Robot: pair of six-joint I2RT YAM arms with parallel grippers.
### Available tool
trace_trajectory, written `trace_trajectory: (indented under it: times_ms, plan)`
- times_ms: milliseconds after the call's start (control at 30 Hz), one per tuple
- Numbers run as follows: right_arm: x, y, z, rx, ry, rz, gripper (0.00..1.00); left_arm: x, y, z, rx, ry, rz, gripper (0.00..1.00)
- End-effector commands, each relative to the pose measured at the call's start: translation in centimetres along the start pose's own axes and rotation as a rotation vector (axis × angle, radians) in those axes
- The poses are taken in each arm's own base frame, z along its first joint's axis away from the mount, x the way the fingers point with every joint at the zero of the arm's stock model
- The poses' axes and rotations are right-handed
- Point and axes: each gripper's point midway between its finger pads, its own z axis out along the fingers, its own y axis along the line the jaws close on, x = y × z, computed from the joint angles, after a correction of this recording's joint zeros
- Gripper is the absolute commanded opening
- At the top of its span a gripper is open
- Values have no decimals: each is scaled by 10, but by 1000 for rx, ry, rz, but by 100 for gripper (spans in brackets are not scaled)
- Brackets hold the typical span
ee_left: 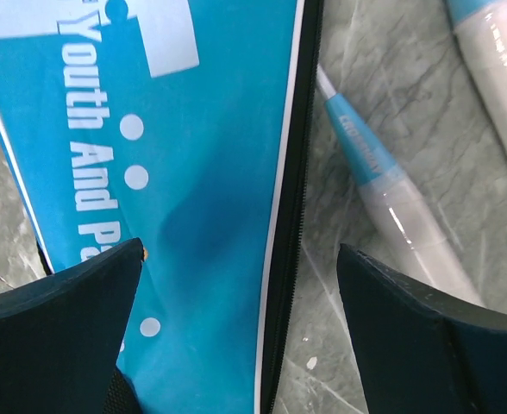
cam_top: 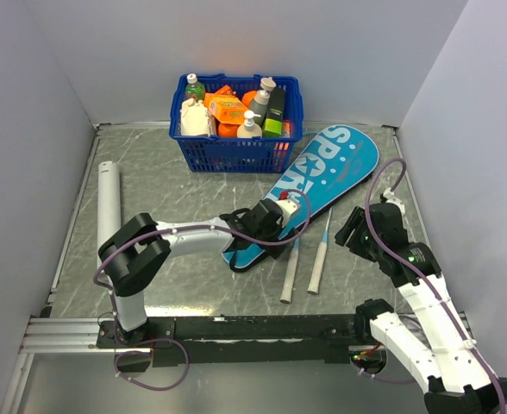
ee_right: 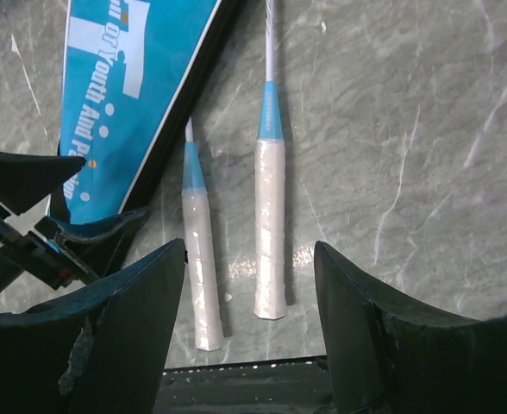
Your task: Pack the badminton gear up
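Hovering over the narrow end of the case (cam_top: 322, 181), left jaws stand spread. Right jaws, spread too, frame both racket handles (ee_right: 269, 207) lengthwise.

- The left arm (cam_top: 184, 233), lower left of the top view, has white tube links between chunky black joint housings.
- The right arm (cam_top: 426, 302), lower right, has the same white links and black joints, with a small green light (cam_top: 411, 255) on one housing.
- A thin purple cable (cam_top: 368, 198) trails along each arm and loops loose near the bases.
- The left fingers (ee_left: 64, 336) are matte black wedges, with a tiny orange speck on the case beside one tip.
- The right fingers (ee_right: 115, 336) are black, broad and tapering, their edges scuffed grey.
- A black mounting rail (cam_top: 262, 328) joins both bases.
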Motion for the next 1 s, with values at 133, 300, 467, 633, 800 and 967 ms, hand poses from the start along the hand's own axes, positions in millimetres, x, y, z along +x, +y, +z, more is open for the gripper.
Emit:
trace_trajectory:
  times_ms: [133,300,467,633,800,967]
  plan:
    - [4,1,0,-18,9,12,68,-6,1,12,-9,-74,4,94]
    - [7,2,5,-21,21,13,67,0,0,19,0,-62,37,80]
    - [8,1,8,-15,26,10,67,8,7,25,-19,-40,55,71]
    - [10,2,12,-19,31,7,67,8,15,26,-20,-32,52,47]
    - [11,-3,18,5,31,-1,67,-7,8,14,21,-41,59,28]
    - [7,-11,25,65,25,-13,67,-37,-3,-9,84,-89,47,15]
